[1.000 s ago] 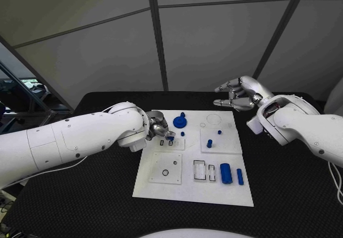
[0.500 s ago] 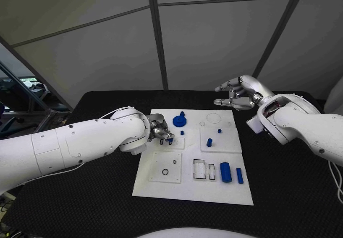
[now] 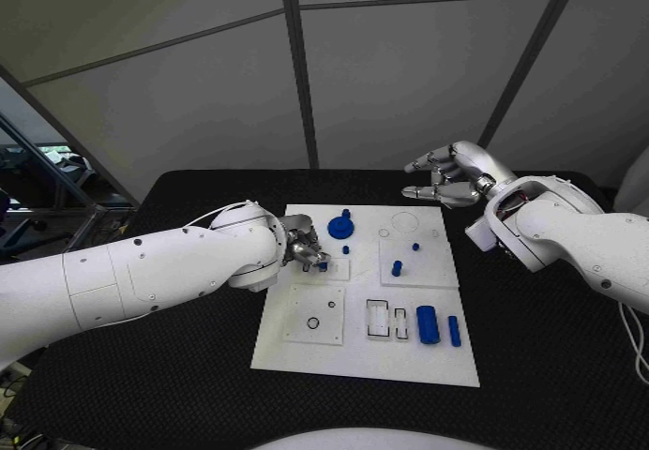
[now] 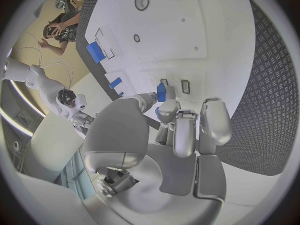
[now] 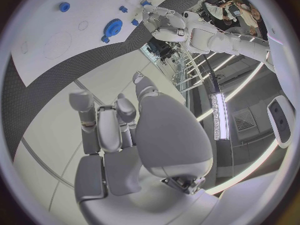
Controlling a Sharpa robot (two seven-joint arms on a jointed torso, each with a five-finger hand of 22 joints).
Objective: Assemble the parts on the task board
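The left hand (image 3: 303,248) is pinching a small blue plastic peg (image 4: 161,91) over two slots in the white task board (image 3: 354,361), apparently to seat it. The right hand (image 3: 450,178) is hovering near the bench's (image 3: 541,375) far edge, holding nothing, fingers apart.

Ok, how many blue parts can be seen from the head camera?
8: gear and two small pegs at the far middle, two pegs right of them, cylinder and bar at near right, one part in the fingers of the left hand. The hand may hide more.
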